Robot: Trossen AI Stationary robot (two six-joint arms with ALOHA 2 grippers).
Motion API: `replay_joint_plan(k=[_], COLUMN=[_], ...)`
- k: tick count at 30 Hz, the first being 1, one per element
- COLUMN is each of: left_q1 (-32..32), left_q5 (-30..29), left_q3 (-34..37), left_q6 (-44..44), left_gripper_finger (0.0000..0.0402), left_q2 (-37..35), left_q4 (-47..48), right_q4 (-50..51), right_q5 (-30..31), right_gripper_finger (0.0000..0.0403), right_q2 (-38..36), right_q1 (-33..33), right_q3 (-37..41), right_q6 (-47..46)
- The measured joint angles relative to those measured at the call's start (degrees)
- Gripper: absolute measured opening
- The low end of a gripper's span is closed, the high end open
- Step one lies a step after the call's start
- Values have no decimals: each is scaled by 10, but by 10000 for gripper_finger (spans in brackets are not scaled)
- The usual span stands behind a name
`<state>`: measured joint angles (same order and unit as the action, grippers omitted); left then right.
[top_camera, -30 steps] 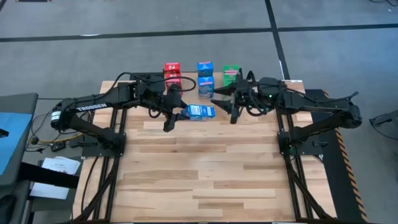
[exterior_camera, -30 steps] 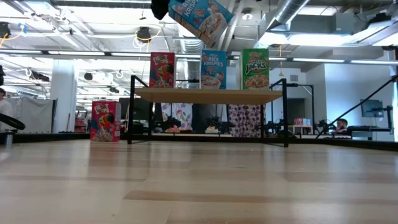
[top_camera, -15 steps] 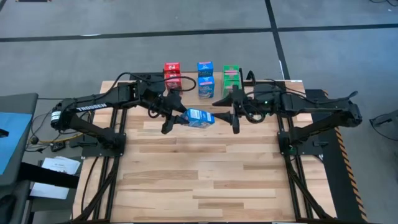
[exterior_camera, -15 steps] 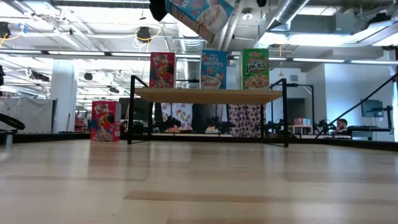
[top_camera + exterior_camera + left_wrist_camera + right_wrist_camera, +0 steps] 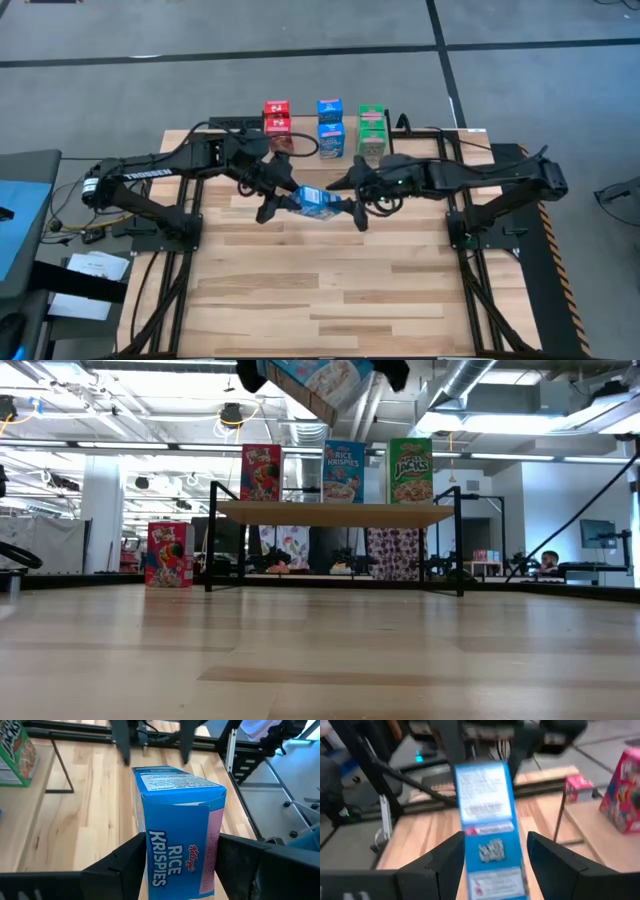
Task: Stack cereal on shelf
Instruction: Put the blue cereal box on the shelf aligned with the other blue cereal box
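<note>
A blue Rice Krispies cereal box (image 5: 320,203) hangs high above the table's middle, held by my left gripper (image 5: 296,203). My right gripper (image 5: 349,207) is open, and its two fingers (image 5: 451,854) stand on either side of the box's other end (image 5: 487,815); I cannot tell whether they touch it. The shelf (image 5: 335,512) stands at the table's far edge. A red (image 5: 261,472), a blue (image 5: 343,470) and a green box (image 5: 410,470) stand upright on it. In the low view the held box (image 5: 322,378) is tilted at the top edge. My left gripper pinches the blue box between its two fingers (image 5: 125,865) on two opposite sides, at the end nearest that arm (image 5: 172,865). The fingers come from the table's left, slanting down. The box is lifted clear, tilted, its free end pointing at my right gripper.
Another red box (image 5: 168,554) stands on the table left of the shelf. The shelf's thin black legs (image 5: 212,538) reach the tabletop. Bare slatted wood (image 5: 320,290) fills the near half of the table. Arm frames flank both sides.
My right gripper has come down and toward the table's left and near edge, from beside the shelf to the held box, and now stands around its free end. The box in my left gripper has swung a little toward the near edge and tipped.
</note>
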<state>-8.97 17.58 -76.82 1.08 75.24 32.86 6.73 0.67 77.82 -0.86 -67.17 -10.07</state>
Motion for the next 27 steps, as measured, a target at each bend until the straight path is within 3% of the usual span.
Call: replay_joint_plan(k=[8,27], left_q1=[8,7], left_q5=[-18,-26], left_q3=[0,0], left_q6=[-6,-6], left_gripper_finger=[190,190], left_q2=[0,0], left_q4=[3,13], right_q4=[-19,-70], right_q5=[-8,-7], right_gripper_finger=[240,240], right_q2=[33,24], right_q1=[0,2], right_q3=[1,1], right_q6=[0,-52])
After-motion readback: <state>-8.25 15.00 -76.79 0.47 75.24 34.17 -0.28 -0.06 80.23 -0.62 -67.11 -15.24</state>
